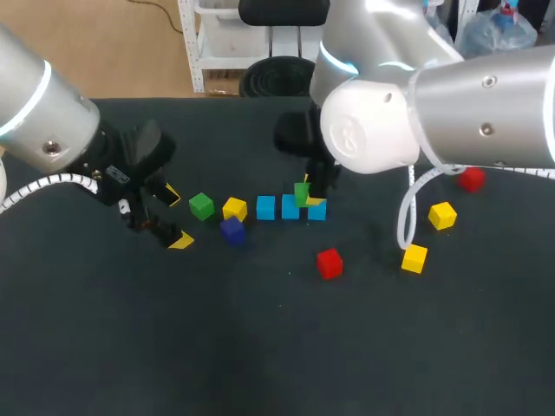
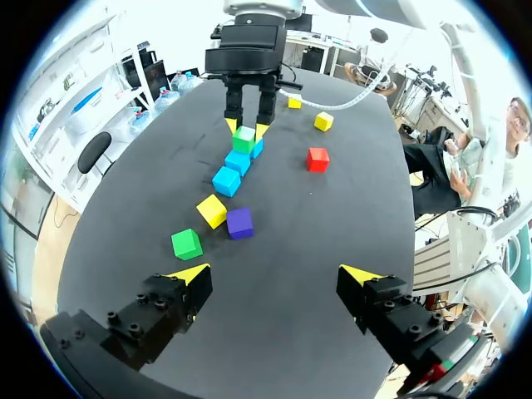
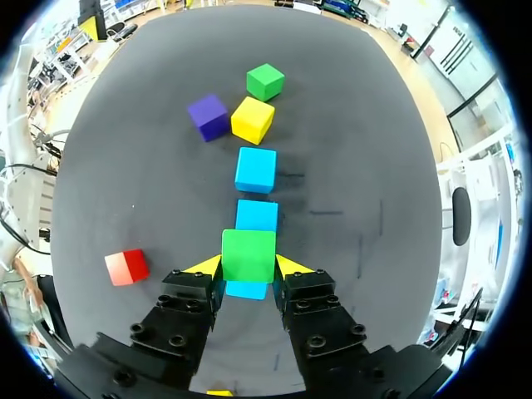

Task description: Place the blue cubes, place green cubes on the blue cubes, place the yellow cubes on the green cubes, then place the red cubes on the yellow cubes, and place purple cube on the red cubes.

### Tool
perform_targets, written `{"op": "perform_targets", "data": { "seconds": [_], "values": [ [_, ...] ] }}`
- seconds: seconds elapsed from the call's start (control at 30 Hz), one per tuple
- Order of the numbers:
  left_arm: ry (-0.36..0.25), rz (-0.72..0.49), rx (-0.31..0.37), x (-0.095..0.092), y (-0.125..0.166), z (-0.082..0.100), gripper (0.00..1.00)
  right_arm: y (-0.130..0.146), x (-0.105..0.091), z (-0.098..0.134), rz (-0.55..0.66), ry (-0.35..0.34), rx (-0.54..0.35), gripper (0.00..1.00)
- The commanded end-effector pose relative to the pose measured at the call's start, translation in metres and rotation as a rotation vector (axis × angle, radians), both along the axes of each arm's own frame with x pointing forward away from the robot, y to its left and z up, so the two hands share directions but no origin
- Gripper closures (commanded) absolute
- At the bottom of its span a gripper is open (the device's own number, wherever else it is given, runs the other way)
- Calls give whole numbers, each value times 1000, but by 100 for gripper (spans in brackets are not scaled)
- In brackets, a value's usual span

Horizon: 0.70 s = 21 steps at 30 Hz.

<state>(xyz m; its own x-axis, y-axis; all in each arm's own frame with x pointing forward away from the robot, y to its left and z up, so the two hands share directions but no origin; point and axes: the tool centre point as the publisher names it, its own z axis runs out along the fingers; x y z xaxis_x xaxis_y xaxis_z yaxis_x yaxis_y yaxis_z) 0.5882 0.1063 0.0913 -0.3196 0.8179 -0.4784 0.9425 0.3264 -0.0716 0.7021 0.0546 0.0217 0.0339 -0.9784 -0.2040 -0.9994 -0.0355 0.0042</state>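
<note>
Three blue cubes stand in a row: [image 1: 265,207], [image 1: 290,208], [image 1: 317,211]. My right gripper [image 1: 308,196] is shut on a green cube [image 3: 248,254], holding it just over the right end of that row, above the gap between the middle and right blue cubes; whether it touches I cannot tell. A second green cube [image 1: 201,205], a yellow cube [image 1: 234,208] and a purple cube [image 1: 231,230] lie left of the row. My left gripper [image 2: 274,278] stands open and empty near them, left of the green cube [image 2: 186,243].
A red cube [image 1: 329,263] lies in front of the row. Two yellow cubes [image 1: 414,258], [image 1: 442,215] and another red cube [image 1: 471,179] sit at the right, under my right arm. The dark table's [image 1: 260,347] near half is bare.
</note>
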Motion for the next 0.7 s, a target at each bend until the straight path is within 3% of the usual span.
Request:
{"op": "perform_targets", "data": {
  "seconds": [0.03, 0.7],
  "values": [
    [1, -2, -1, 1, 1, 0, 0, 1, 2, 0, -2, 4, -3, 100],
    [1, -2, -1, 1, 1, 0, 0, 0, 4, -2, -10, 6, -7, 100]
  ]
}}
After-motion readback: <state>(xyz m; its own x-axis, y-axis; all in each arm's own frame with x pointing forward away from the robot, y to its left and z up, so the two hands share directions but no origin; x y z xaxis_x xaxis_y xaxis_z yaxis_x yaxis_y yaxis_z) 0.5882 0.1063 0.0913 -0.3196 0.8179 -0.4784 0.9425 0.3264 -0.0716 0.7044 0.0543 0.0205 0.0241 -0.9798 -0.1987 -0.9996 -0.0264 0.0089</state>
